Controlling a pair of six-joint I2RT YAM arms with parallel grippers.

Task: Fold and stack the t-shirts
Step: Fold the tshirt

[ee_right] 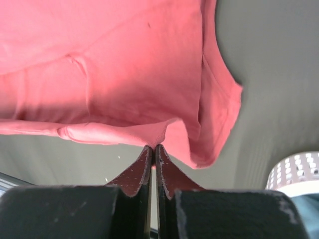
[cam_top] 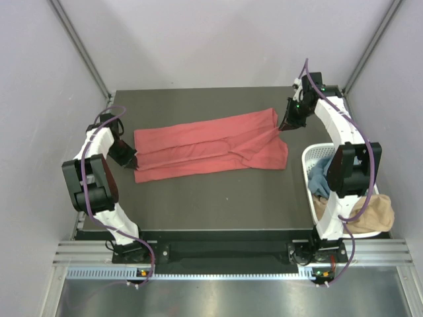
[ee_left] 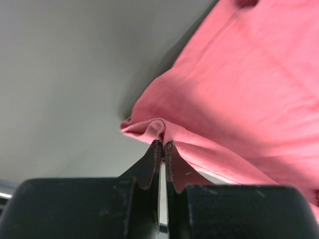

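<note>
A coral-red t-shirt (cam_top: pixel 205 145) lies stretched across the dark table, folded lengthwise. My left gripper (cam_top: pixel 129 160) is shut on its left edge; the left wrist view shows the cloth (ee_left: pixel 239 89) pinched at my gripper's (ee_left: pixel 163 144) tips. My right gripper (cam_top: pixel 285 125) is shut on its right end; the right wrist view shows the shirt (ee_right: pixel 114 64) bunched at my gripper's (ee_right: pixel 152 148) tips. A blue t-shirt (cam_top: pixel 320 177) and a tan t-shirt (cam_top: pixel 370 214) sit in the basket at the right.
A white slotted plastic basket (cam_top: pixel 307 160) stands at the table's right edge, next to the right arm; its rim shows in the right wrist view (ee_right: pixel 296 169). Grey walls and metal frame posts enclose the table (cam_top: pixel 211 205).
</note>
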